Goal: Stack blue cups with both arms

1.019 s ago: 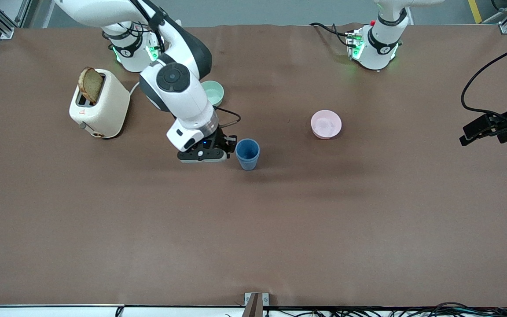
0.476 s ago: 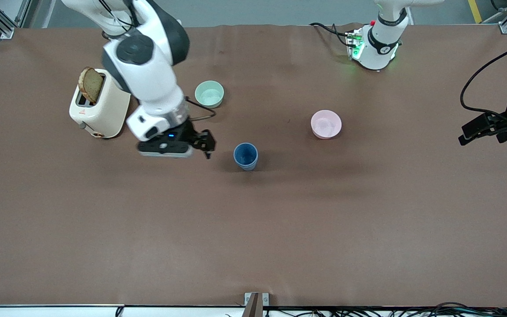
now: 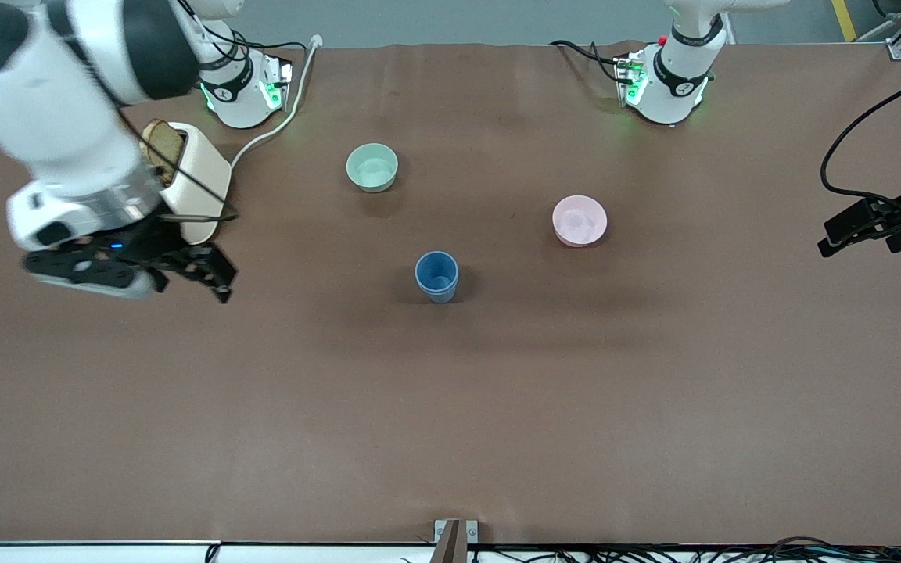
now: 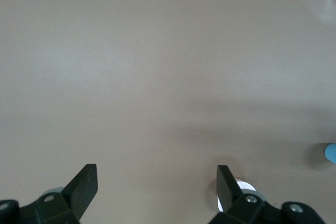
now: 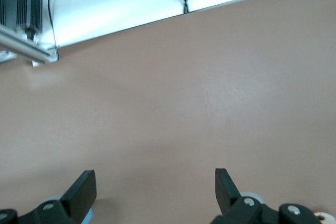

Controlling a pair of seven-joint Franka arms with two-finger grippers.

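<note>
One blue cup (image 3: pixel 436 275) stands upright near the table's middle; I cannot make out a second cup apart from it. My right gripper (image 3: pixel 196 281) is open and empty, over the table beside the toaster, well away from the cup toward the right arm's end. In the right wrist view its jaws (image 5: pixel 155 182) stand wide apart over bare table. My left gripper (image 3: pixel 830 242) waits at the left arm's end of the table. It is open and empty in the left wrist view (image 4: pixel 156 179), where a blue sliver (image 4: pixel 331 153) shows at the frame's edge.
A cream toaster (image 3: pixel 192 191) with a slice of bread in it stands at the right arm's end. A mint-green bowl (image 3: pixel 372 166) sits farther from the front camera than the cup. A pink bowl (image 3: pixel 579 220) sits toward the left arm's end.
My right gripper left the blue cup's side and swung away toward the toaster end. The cup now stands alone and looks lower than a second ago. The left arm has not moved.
</note>
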